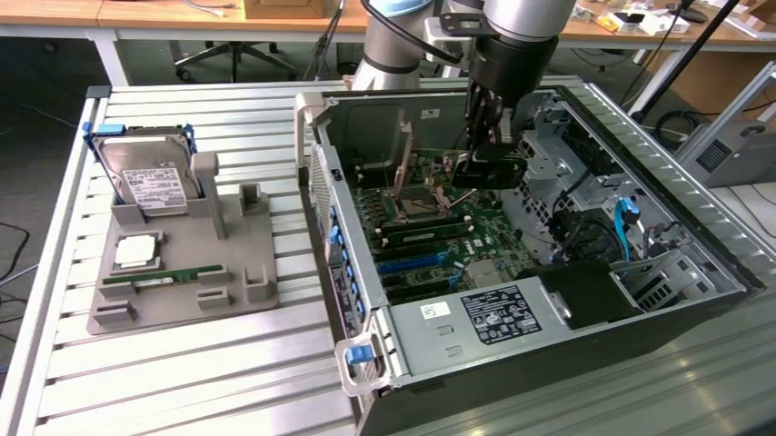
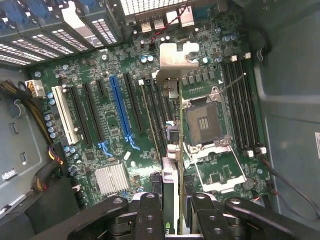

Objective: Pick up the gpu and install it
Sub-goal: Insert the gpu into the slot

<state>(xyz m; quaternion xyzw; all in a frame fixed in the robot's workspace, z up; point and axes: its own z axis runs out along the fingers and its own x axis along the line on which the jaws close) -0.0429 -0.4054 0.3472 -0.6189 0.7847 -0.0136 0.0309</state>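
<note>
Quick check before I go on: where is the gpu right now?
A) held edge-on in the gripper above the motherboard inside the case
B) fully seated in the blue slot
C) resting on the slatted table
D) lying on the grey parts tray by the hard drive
A: the gripper clamps the gpu edge-on, its silvery bracket hanging over the motherboard near the open CPU socket, inside the computer case.

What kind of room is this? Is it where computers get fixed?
Probably a robotics lab or workshop. An open computer case lies on a metal slatted table, a hard drive waits in a grey holder, and desks with an office chair stand behind.
</note>
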